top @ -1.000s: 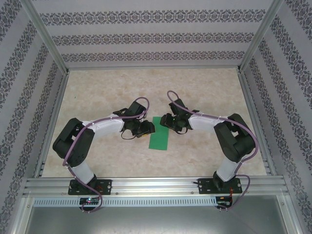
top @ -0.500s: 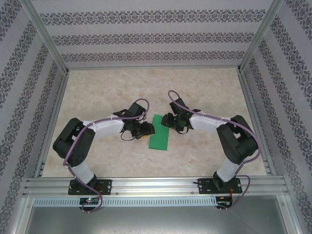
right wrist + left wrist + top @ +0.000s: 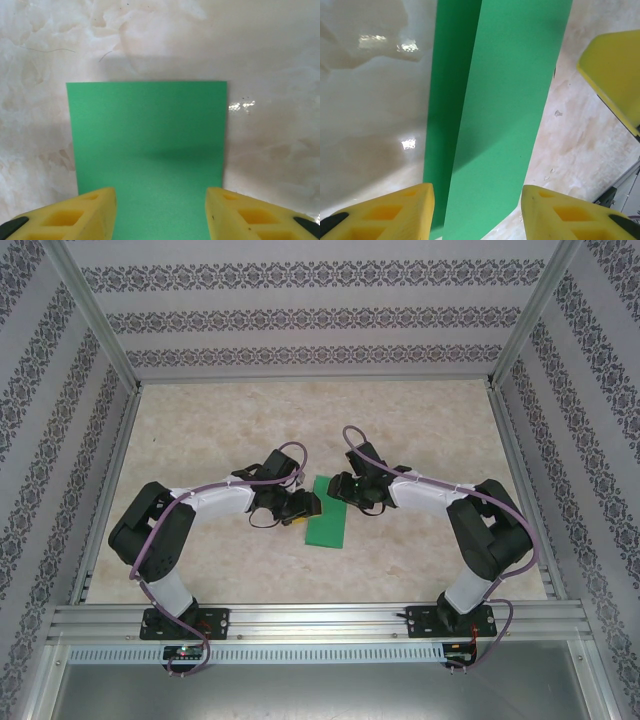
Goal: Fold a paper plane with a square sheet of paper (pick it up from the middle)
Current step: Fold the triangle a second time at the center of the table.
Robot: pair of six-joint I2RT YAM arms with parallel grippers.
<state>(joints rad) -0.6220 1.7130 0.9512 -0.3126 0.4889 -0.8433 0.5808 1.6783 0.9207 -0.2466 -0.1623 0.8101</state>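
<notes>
Paper, folded double, lies on the table between the left gripper and right gripper, both with jaws apart, straddling it, gripping nothing. Its upper flap may spring up or skid on the glossy top, skewing the crease; the close-set grippers risk colliding.

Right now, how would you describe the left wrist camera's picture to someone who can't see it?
A folded strip of bright green paper runs up the middle over a glossy marbled table, a darker layer showing along its left side. At the bottom, two yellow fingers of the left gripper stand apart, one either side of it.
</notes>
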